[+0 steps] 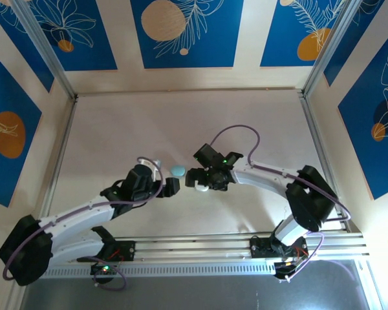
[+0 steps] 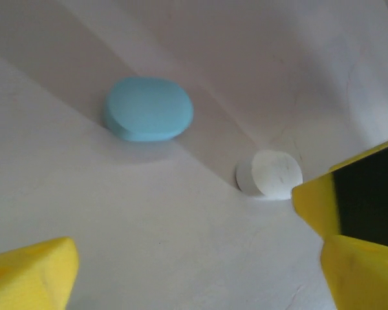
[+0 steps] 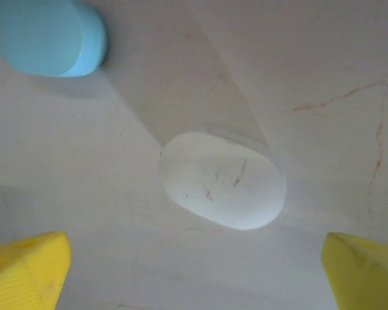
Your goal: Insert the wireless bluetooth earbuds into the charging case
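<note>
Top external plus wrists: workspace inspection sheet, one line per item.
Surface: pale table, bare apart from the cases; faint scuffs in the right wrist view.
Job's things: blue case and white case, both apparently closed, lying apart from each other.
Clutter: nothing seen.
End effectors: left end effector open, empty, cases ahead of it; right end effector open, empty, over the white case.
Cables: purple cables loop along both arms, off the cases.
Surroundings: blue leaf-print panels, metal frame.
</note>
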### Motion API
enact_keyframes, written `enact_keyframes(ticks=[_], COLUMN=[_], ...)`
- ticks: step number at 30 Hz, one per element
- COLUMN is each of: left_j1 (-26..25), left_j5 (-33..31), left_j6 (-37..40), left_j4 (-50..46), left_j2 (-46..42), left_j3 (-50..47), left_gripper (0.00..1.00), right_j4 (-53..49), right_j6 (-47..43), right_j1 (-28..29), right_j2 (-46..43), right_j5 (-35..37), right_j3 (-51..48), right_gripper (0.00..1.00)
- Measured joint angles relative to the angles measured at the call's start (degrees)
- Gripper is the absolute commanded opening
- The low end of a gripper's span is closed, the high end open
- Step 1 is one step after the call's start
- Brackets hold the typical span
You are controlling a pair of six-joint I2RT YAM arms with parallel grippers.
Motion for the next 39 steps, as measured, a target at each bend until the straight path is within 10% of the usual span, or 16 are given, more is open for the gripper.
enact_keyframes(ticks=[26,39], left_j1=[5.29,6.01], left_j5=[2.73,2.71], left_j6=[1.75,1.95], left_j4=[-6.08,-6.01], left_j2=[-4.33,-4.92], left_j3=[-0.85,-0.85], left_gripper=[1.00,1.00], right_j4=[-7.87,-9.14], right_j6=[6.60,0.15], right_j1=[1.77,-1.05], right_j2=[15.39,17.51], right_j5=[7.69,9.05], right_j3=[10.40,16.55], right_gripper=[0.54,0.50])
